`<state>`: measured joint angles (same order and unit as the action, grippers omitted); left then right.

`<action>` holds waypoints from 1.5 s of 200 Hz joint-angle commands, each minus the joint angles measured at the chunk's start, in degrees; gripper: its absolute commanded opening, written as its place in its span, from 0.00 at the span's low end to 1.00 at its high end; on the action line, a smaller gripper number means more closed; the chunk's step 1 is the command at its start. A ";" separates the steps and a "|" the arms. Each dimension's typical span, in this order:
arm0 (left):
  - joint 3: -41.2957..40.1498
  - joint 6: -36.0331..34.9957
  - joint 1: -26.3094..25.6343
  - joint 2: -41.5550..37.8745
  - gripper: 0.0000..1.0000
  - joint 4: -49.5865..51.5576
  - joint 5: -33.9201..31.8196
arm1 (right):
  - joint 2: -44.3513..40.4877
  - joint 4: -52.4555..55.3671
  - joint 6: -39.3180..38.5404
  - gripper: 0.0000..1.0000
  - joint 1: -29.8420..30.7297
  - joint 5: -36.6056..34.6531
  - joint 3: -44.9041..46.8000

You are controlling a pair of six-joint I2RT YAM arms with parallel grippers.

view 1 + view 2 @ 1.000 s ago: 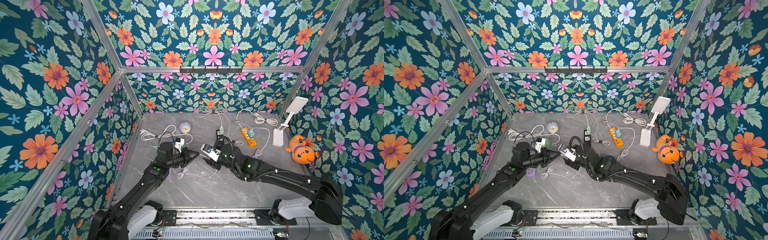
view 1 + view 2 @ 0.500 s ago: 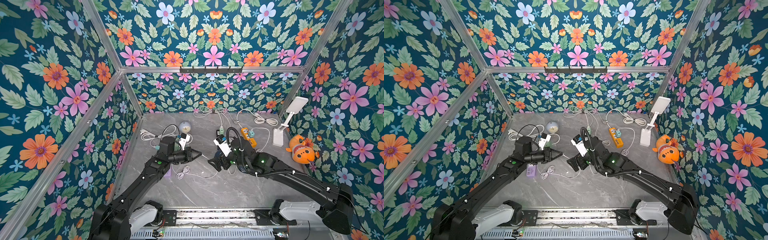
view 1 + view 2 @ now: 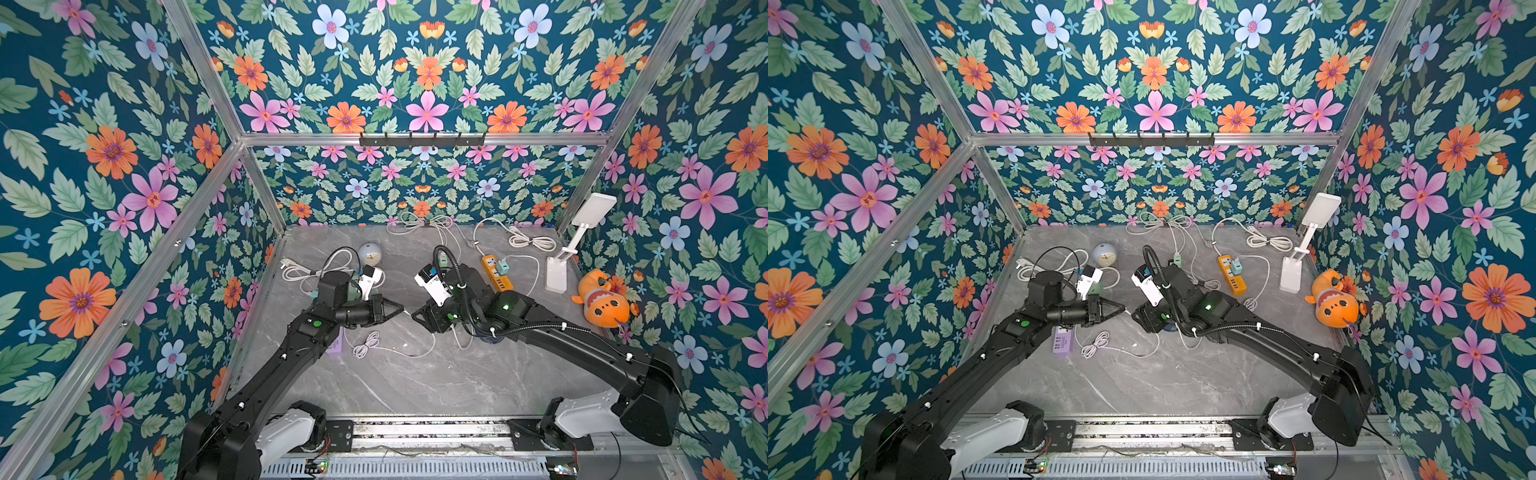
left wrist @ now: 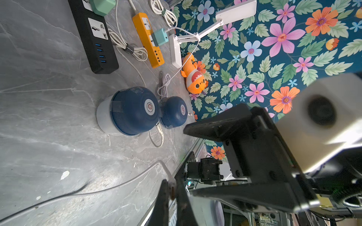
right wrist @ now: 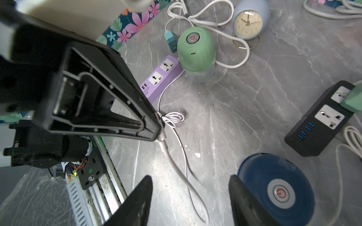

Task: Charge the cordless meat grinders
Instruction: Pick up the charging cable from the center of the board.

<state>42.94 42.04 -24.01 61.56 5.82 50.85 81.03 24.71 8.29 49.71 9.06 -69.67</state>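
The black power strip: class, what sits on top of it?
A mint-green plug sits on one socket of the black power strip, hiding it. The next socket and four blue USB ports are bare.

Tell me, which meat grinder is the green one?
The mint green meat grinder standing beside the purple power strip; the other two meat grinders are dark navy blue.

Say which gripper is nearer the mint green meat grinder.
Left. The left gripper, shut on a white cable, hangs a short way from the mint green meat grinder; the open right gripper is farther, beside a navy grinder.
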 commanded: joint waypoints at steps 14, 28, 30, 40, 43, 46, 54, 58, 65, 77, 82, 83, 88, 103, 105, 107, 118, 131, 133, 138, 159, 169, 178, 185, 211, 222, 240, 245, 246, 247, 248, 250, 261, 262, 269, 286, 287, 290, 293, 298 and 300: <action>0.22 -1.97 0.08 -0.26 0.00 1.21 2.03 | 3.52 2.21 -2.93 0.55 0.03 4.76 -2.51; 0.19 -2.11 0.10 -0.13 0.00 1.21 2.57 | 4.34 1.72 -3.00 0.49 0.04 5.13 -2.86; 0.19 -2.07 0.10 -0.12 0.00 1.21 2.63 | 4.49 1.63 -3.08 0.48 0.03 5.23 -2.98; 0.04 -2.12 0.10 -0.13 0.00 1.21 2.85 | 4.81 1.23 -3.17 0.41 0.02 5.59 -3.14; 0.03 -2.10 0.10 -0.12 0.00 1.21 2.93 | 4.95 1.07 -3.19 0.40 0.03 5.70 -3.31; -0.03 -2.06 0.10 -0.12 0.00 1.25 2.94 | 5.07 1.01 -3.20 0.38 0.03 5.71 -3.36; -0.06 -2.07 0.10 -0.13 0.00 1.29 3.07 | 5.39 0.92 -3.27 0.36 0.03 5.79 -3.86; -0.12 -2.14 0.10 -0.15 0.00 1.37 3.10 | 5.59 1.02 -3.30 0.35 0.03 5.88 -4.11; -0.26 -2.17 0.09 -0.14 0.00 1.38 3.21 | 5.92 1.12 -3.41 0.35 0.03 5.95 -4.46; -0.31 -2.13 0.06 -0.13 0.00 1.37 3.20 | 6.61 1.64 -3.95 0.35 0.03 6.40 -5.28; -0.29 -2.09 0.10 -0.15 0.00 1.38 3.27 | 6.90 1.79 -4.18 0.35 0.03 6.40 -5.71; -0.30 -2.07 0.10 -0.14 0.00 1.38 3.28 | 6.97 1.81 -4.17 0.35 0.03 6.40 -5.81; -0.26 -2.09 0.10 -0.04 0.00 1.38 3.33 | 7.26 2.07 -4.33 0.35 0.03 6.52 -6.13; -0.29 -2.07 0.10 -0.08 0.00 1.38 3.46 | 7.94 2.46 -4.46 0.35 -0.01 6.57 -6.71; -0.28 -2.08 0.10 -0.09 0.00 1.38 3.47 | 7.98 2.52 -4.48 0.35 0.02 6.56 -6.80; -0.24 -2.08 0.10 -0.09 0.00 1.38 3.47 | 8.08 2.53 -4.55 0.35 0.03 6.62 -6.80; -0.32 -2.04 0.10 -0.19 0.00 1.38 3.51 | 8.25 2.58 -4.59 0.34 0.03 6.51 -6.97; -0.50 -1.99 0.10 -0.13 0.00 1.38 3.60 | 8.35 2.52 -4.57 0.34 0.03 6.43 -7.26; -0.51 -2.01 0.10 -0.08 0.00 1.38 3.63 | 8.37 2.47 -4.57 0.35 0.03 6.46 -7.24; -0.50 -2.03 0.04 -0.05 0.00 1.38 3.71 | 8.43 2.45 -4.60 0.36 0.03 6.41 -7.30; -0.65 -1.99 0.10 -0.09 0.00 1.38 3.75 | 8.85 2.61 -4.67 0.35 0.10 6.46 -7.68; -0.73 -1.96 0.10 -0.13 0.00 1.38 3.80 | 8.97 2.59 -4.69 0.32 0.04 6.59 -7.80; -0.68 -1.98 0.10 -0.12 0.00 1.46 3.82 | 8.97 2.54 -4.63 0.30 0.03 6.65 -7.76; -0.74 -1.96 0.10 -0.13 0.00 1.47 3.91 | 8.97 2.46 -4.68 0.28 0.01 6.65 -7.75; -0.76 -1.77 0.10 -0.10 0.00 1.47 4.17 | 8.49 1.99 -4.77 0.23 0.03 7.22 -7.46; -0.80 -1.61 0.10 0.05 0.00 1.47 4.26 | 8.22 1.67 -4.80 0.22 0.03 7.79 -7.26; -0.83 -1.37 0.06 0.30 0.00 1.47 4.46 | 7.83 1.17 -4.87 0.12 0.03 8.43 -7.02; -0.88 -1.34 0.10 0.39 0.00 1.47 4.44 | 7.65 1.06 -4.95 0.08 0.03 8.51 -6.90; -0.90 -1.34 0.10 0.40 0.01 1.47 4.43 | 7.65 1.05 -4.95 0.08 0.03 8.52 -6.89; -0.92 -1.30 0.10 0.40 0.01 1.47 4.48 | 7.65 1.05 -4.95 0.07 0.03 8.52 -6.89; -0.92 -1.24 0.10 0.40 0.01 1.47 4.50 | 7.65 1.04 -4.95 0.06 0.03 8.52 -6.89; -0.90 -1.25 0.10 0.45 0.01 1.40 4.52 | 7.58 1.02 -4.95 0.05 0.03 8.52 -6.86; -0.84 -1.02 0.10 0.72 0.03 1.30 4.69 | 7.34 0.90 -4.95 0.00 0.03 8.69 -6.64; -0.84 -0.96 0.10 0.69 0.04 1.30 4.70 | 7.32 0.88 -4.91 0.00 0.03 8.69 -6.63; -0.85 -0.84 0.10 0.80 0.10 1.21 4.49 | 7.23 0.83 -4.82 0.00 0.03 8.65 -6.58; -0.24 -0.95 0.39 0.75 0.44 2.89 1.37 | 7.12 0.92 -4.70 0.00 0.03 7.80 -6.20; -0.10 -1.06 0.42 0.75 0.46 3.15 1.10 | 7.08 0.94 -4.70 0.00 -0.01 7.68 -6.19; 0.24 -1.32 0.58 0.80 0.49 3.85 0.53 | 7.11 0.95 -4.69 0.00 0.03 7.33 -6.10; 0.66 -1.64 0.86 0.90 0.52 4.68 -0.64 | 7.12 1.10 -4.61 0.00 0.03 7.00 -6.09; 1.47 -2.39 1.29 1.03 0.55 6.50 -2.46 | 7.08 1.28 -4.62 0.00 0.03 6.50 -5.94; 1.81 -2.60 1.56 1.13 0.56 7.30 -3.42 | 7.04 1.30 -4.61 0.00 0.03 6.32 -5.88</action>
<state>42.54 41.25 -23.68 62.35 8.08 53.01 88.53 27.24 3.53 49.74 17.52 -75.94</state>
